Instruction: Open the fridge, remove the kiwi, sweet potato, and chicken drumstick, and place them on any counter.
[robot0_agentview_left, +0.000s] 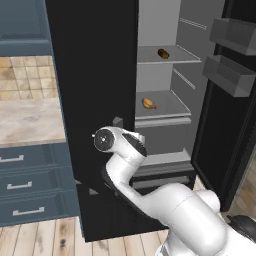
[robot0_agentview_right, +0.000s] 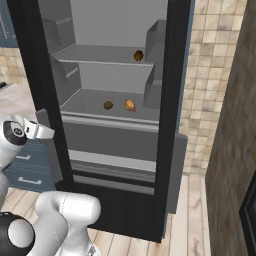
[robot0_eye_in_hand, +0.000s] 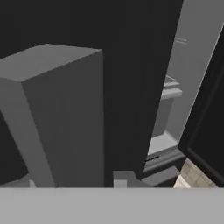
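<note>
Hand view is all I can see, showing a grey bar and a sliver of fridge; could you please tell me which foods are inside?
Observer: The sweet potato lies on the upper shelf.
Operator: And the others?
Observer: The kiwi and drumstick sit apart on the shelf below.
Operator: Where is a counter?
Observer: One counter stands just left of the fridge.
</note>
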